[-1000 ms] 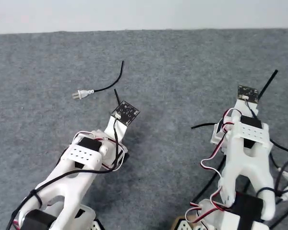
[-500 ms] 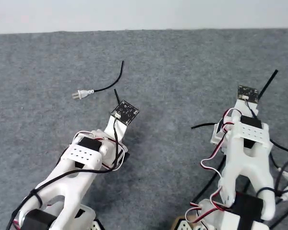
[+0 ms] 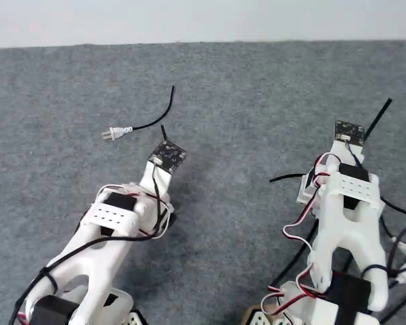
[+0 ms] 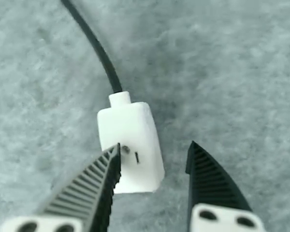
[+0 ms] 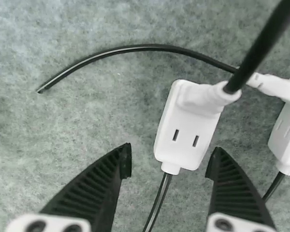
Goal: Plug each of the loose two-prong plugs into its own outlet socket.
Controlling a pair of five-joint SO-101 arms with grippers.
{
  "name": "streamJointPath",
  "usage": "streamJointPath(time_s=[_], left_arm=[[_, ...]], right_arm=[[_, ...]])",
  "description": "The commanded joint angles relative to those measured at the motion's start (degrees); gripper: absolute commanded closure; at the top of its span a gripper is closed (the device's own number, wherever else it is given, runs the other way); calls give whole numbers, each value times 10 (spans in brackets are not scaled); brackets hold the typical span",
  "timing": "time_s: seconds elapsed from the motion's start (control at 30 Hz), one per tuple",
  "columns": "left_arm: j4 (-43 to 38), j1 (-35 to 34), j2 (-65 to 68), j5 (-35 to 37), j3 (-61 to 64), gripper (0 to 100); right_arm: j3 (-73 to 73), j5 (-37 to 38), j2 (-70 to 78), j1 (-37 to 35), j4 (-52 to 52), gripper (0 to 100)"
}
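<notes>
Socket — btwn spread R jaws

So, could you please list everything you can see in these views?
Plug: one, white, black cord, lying loose on the left side.
Socket block: one, white, black cord, between the left claw's fingers.
Two-slot socket: one, white, between the right claw's fingers.
Second block: one, white, beside that socket.
Loose cord: one, black, curving past that socket.
Mat: one, grey, under everything.
Arms: two, white, left arm and right arm at the near edge.
Claws: two, black, both open.
</notes>
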Motion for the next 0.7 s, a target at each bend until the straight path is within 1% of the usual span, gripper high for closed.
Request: streamJointPath(time_s=[0.0,0.2,0.4,0.53,0.67], left_arm=[[9,-11,-3,2,-6,786],[9,-17,-3,2,-7,786],[8,-71,-3,-2,-7,786],[7,-112,-4,-47,-7,786],[5,-153,-5,-73,-7,786]], right_arm=[[-13,5,-1,-6,-3,747],[-13,5,-1,-6,-3,747],[-13,5,-1,-6,-3,747],[-13,5,-1,-6,-3,747],[-11,5,-1,-6,-3,747]])
